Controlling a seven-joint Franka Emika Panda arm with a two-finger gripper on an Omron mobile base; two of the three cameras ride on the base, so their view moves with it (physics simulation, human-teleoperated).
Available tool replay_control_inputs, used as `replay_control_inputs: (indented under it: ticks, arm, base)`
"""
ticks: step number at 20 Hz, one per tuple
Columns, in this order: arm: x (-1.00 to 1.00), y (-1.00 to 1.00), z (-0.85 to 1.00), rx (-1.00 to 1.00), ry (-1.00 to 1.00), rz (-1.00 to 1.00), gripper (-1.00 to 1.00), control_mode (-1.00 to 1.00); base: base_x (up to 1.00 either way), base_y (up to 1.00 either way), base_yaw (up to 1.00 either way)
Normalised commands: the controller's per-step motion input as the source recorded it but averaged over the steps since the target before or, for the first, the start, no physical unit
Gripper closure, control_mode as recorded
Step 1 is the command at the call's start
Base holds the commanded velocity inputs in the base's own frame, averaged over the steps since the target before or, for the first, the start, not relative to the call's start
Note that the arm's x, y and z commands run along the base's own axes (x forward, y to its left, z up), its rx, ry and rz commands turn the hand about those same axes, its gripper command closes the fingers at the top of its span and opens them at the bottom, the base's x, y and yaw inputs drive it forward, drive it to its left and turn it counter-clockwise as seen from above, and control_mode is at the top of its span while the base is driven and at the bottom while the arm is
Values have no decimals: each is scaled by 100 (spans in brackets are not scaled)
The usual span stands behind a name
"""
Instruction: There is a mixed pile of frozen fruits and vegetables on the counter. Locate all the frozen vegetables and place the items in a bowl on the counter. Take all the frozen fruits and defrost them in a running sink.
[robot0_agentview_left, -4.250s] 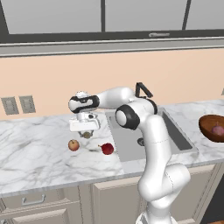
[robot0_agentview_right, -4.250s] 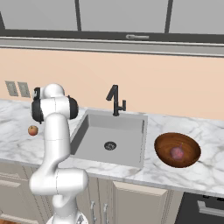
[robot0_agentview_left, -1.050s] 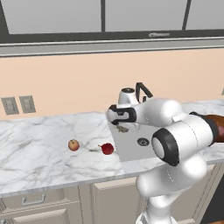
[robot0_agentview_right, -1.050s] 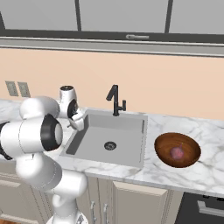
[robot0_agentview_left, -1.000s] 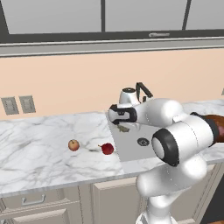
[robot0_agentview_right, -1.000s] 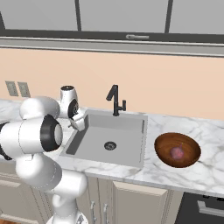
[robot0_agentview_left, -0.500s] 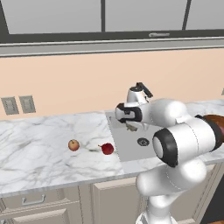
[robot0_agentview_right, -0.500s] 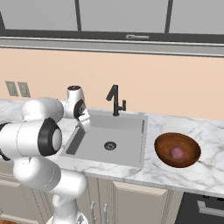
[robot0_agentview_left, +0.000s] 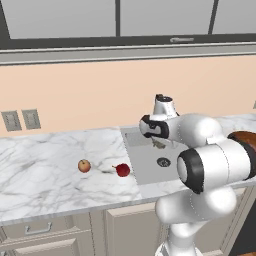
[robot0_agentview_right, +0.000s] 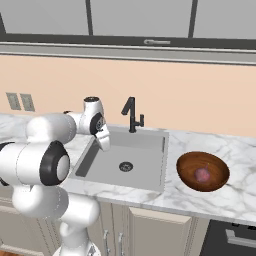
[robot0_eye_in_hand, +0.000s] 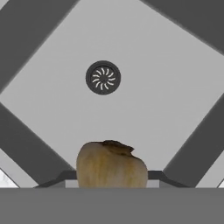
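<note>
A white marble counter (robot0_agentview_left: 45, 165) ran beneath a peach wall, with a grey sink (robot0_agentview_right: 145, 165) recessed into it and a black faucet (robot0_agentview_right: 131, 114) at the basin's back edge. The white robot arm reached out over the sink, and its gripper (robot0_agentview_left: 159, 144) hung above the basin, apparently so that the fruit it carried could be released there for defrosting. The jaws were closed on a small olive-brown fruit (robot0_eye_in_hand: 111, 164), which sat between the fingertips.

To the right of the sink stood the dark reddish-brown wooden bowl (robot0_agentview_right: 186, 176), with the pinkish-purple ball (robot0_agentview_right: 202, 174) already lying inside it, so the vegetable part of the job looked finished. On the counter to the left of the sink lay the orange-yellow apple-like fruit (robot0_agentview_left: 84, 165) and, near it and closer to the basin, the dark red stemmed fruit (robot0_agentview_left: 122, 170). Both seemed to be waiting their turn.

The left base view showed those two waiting fruits. The right base view showed the whole bowl and the ball in it. The hand view looked straight down and showed the held fruit clearly, with the round drain (robot0_eye_in_hand: 103, 77) below and beyond it. No running water could be made out in any view.
</note>
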Motion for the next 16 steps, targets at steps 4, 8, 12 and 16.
replay_control_inputs:
  ticks: [4,8,12,16]
  arm:
    - [-5,-31,0,-2,0,12,100,-100]
    - [-12,-13,2,-6,0,18,100,-100]
    - [-23,-10,1,-7,0,16,100,-100]
    - [-23,-32,7,-4,0,10,100,-100]
  base:
    - [0,0,0]
    - [0,0,0]
    - [0,0,0]
    - [0,0,0]
